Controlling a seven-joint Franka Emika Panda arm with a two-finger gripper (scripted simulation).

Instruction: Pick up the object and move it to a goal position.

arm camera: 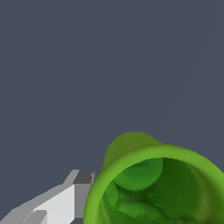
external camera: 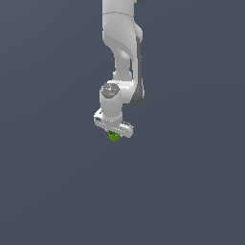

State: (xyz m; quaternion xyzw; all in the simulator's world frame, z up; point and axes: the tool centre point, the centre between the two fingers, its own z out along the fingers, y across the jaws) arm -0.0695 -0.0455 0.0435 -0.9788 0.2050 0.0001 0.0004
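Arm (external camera: 122, 43) first: you see it white, reaching straight down over the plain dark grey ground (external camera: 48, 191). Below it your gripper (external camera: 114, 134) is closed on the green cup (external camera: 114, 137), which peeks out just under the fingers. From the wrist, one grey-tipped finger (arm camera: 81, 192) presses the cup's rim

Exterior view: set well back and above, facing down on the arm (external camera: 122, 52) against a plain dark floor (external camera: 48, 191). Wrist view: very near, looking along one finger (arm camera: 65, 201) into the open top of the cup (arm camera: 157, 188). Shared by both: cup (external camera: 113, 136), gripper (external camera: 114, 130), floor (arm camera: 65, 65).
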